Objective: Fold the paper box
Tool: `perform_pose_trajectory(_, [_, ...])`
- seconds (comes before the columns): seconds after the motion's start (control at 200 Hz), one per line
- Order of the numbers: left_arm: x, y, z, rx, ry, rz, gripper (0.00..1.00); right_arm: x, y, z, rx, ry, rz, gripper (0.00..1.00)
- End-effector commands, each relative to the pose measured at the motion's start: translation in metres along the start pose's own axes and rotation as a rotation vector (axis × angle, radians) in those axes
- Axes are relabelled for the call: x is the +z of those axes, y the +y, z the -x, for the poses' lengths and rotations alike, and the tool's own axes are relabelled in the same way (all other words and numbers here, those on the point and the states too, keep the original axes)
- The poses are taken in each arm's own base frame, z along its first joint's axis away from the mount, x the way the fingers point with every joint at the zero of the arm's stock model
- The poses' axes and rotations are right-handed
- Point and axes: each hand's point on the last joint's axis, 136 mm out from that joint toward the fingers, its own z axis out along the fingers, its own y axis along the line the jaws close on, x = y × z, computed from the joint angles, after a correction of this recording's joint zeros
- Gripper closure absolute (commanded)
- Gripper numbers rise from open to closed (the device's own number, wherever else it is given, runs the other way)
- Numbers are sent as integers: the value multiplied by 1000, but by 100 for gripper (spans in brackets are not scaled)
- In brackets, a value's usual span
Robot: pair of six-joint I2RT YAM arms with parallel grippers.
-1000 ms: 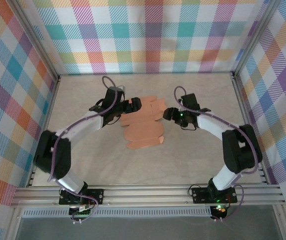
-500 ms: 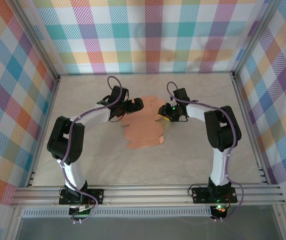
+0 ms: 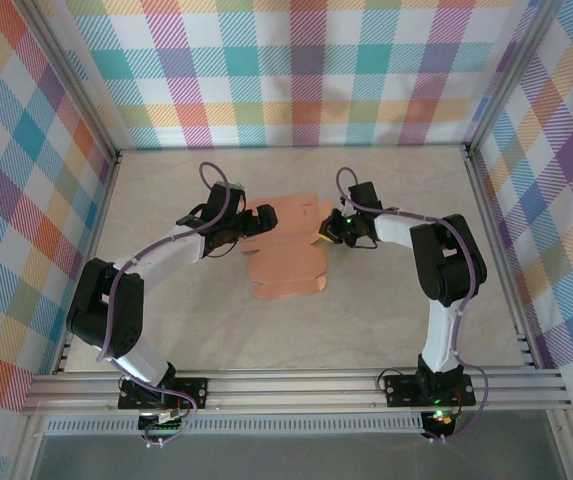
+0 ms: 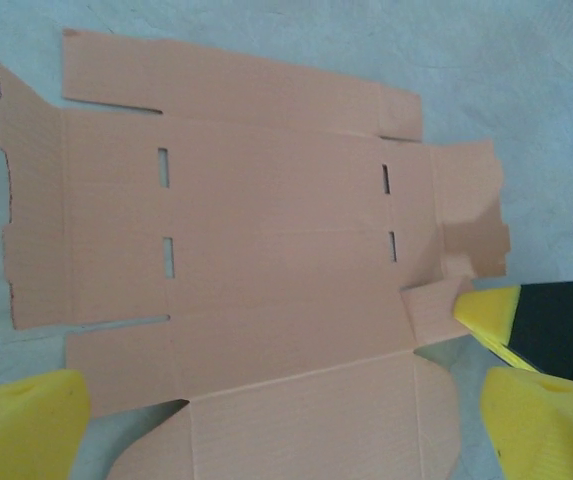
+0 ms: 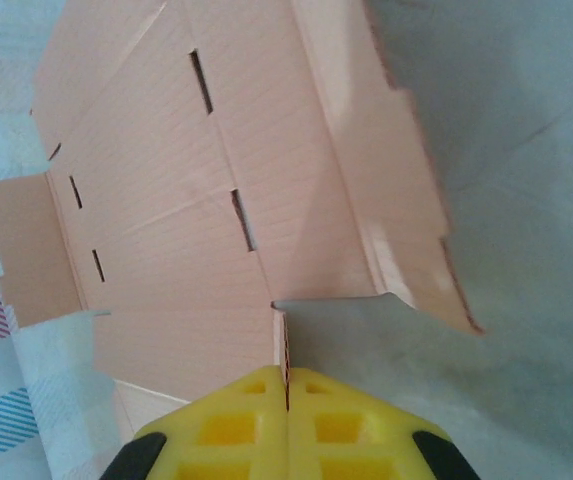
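Right wrist: fingers point(image 5: 228, 432) tight on paper box point(image 5: 196, 200)

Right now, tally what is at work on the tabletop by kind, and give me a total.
Flat paper box sheet: 1
Grippers: 2 (left gripper open above the sheet, right gripper shut on a flap edge)
Total: 3
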Motion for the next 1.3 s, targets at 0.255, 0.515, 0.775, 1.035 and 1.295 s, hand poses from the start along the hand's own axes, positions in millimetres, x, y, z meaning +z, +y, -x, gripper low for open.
perform_pose_trajectory(0.255, [-5, -47, -3, 63, 14, -65, 0, -40, -22, -50, -91, 53, -83, 97])
perform_pose_trajectory(0.515, [29, -67, -11, -36, 74, -116, 0, -60, -18, -36, -129, -46, -95, 51])
perform_pose_trajectory(0.775, [57, -53, -30, -92, 147, -55, 2, -81, -36, -12, -125, -132, -132, 43])
perform_pose_trajectory(1.035, [72, -22, -52, -88, 190, 40, 30, -61, -45, 5, -160, -94, -156, 48])
perform_pose_trajectory(1.295, [81, -4, -70, -83, 230, 91, 47, -43, -45, 20, -192, -74, -151, 72])
